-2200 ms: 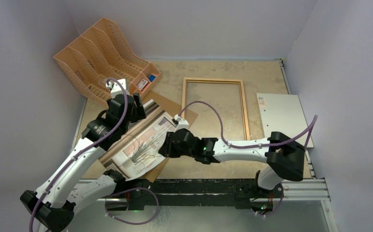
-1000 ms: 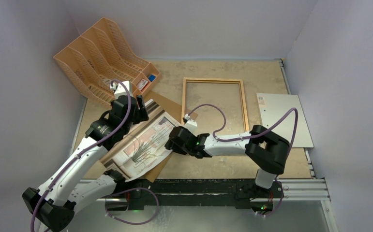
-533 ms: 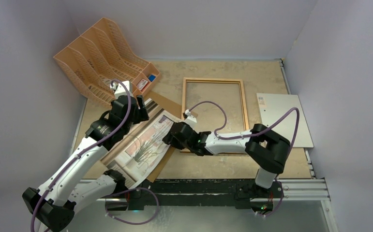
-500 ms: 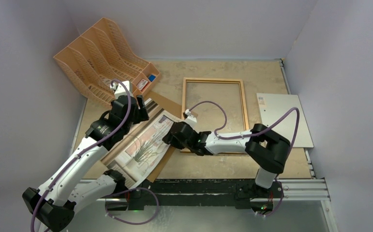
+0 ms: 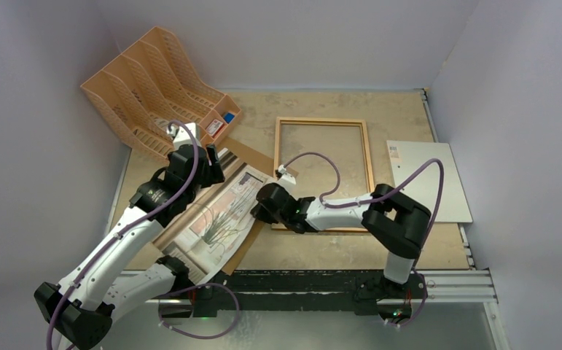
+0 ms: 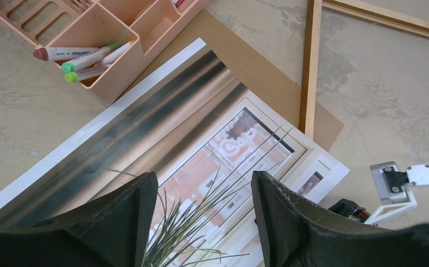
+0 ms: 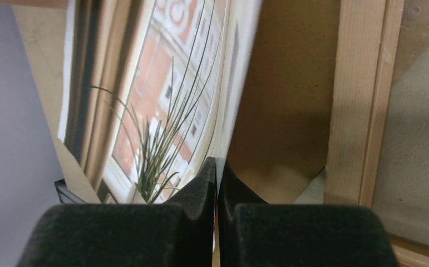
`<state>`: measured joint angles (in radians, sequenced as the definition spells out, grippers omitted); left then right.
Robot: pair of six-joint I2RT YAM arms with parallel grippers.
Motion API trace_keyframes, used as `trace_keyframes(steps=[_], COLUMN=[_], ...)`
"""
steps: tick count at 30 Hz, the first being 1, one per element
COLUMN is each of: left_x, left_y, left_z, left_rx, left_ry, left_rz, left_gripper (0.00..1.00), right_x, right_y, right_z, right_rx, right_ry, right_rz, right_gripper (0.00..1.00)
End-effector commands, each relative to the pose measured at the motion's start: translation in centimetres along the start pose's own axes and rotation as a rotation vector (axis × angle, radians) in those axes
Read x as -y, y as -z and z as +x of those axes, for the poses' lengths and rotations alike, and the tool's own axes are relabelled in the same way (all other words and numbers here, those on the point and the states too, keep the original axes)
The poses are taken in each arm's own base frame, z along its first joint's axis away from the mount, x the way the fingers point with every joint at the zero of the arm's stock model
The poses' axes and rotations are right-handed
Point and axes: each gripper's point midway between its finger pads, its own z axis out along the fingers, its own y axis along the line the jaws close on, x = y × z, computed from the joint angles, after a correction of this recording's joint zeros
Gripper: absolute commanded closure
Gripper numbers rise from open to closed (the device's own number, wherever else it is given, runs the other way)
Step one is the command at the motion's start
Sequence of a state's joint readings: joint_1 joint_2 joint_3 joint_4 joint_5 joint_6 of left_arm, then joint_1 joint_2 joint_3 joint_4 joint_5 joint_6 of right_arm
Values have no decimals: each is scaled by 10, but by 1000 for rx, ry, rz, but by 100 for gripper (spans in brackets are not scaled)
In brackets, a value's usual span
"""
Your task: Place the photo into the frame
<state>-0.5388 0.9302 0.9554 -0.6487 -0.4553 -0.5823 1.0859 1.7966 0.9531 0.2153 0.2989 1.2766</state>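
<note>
The photo (image 5: 219, 219), a print of a grassy plant by a window, lies askew over the brown backing panel (image 5: 252, 157) at centre left. It also shows in the left wrist view (image 6: 217, 161) and the right wrist view (image 7: 156, 111). My right gripper (image 7: 217, 162) is shut on the photo's right edge and lifts that edge off the panel; it shows in the top view (image 5: 259, 208). My left gripper (image 6: 203, 194) is open above the photo, near its far end (image 5: 208, 164). The wooden frame (image 5: 369, 168) lies flat to the right, its near left corner by the right gripper.
An orange-tan file rack (image 5: 150, 87) with markers (image 6: 78, 61) stands at the back left. A stiff pale sheet (image 5: 427, 179) with a small sticker lies at the right. The frame's left rail (image 7: 362, 100) runs just right of the raised photo edge.
My right gripper has moved down and back to the photo's right edge, closed on it and raised it. The photo has shifted and curled. The left arm has hardly moved.
</note>
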Motion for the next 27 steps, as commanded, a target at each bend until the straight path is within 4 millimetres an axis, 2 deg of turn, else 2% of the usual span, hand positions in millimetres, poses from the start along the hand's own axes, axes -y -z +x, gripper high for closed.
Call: trace_keyframes(steps=[1,6,10,13,19,27], left_x=[5,12,29,51,99,166], left_y=[1,3,5,5,1,14], left_z=[-8,-14,-22,-23,-17,15], left_rx=[27,39,47,42,36,35], left_ry=[16,29,3,-28,-30,-146], left_rz=[22,57,135,252,474,635], left_gripper=[35,35,34,34,34,32], right_x=[-43,-58,-60,-56,-43,-31], right_y=[27,59,80,91,104,119], right_z=[-38,-72,-108,-132,-157,-180], right_rx=[116,210,234,219,164,124], right_ry=[20,120,198,276,325,260], right_rz=[-98,-125,-160,-170,-124,-182], right_gripper=[100,100,100,100,100,100])
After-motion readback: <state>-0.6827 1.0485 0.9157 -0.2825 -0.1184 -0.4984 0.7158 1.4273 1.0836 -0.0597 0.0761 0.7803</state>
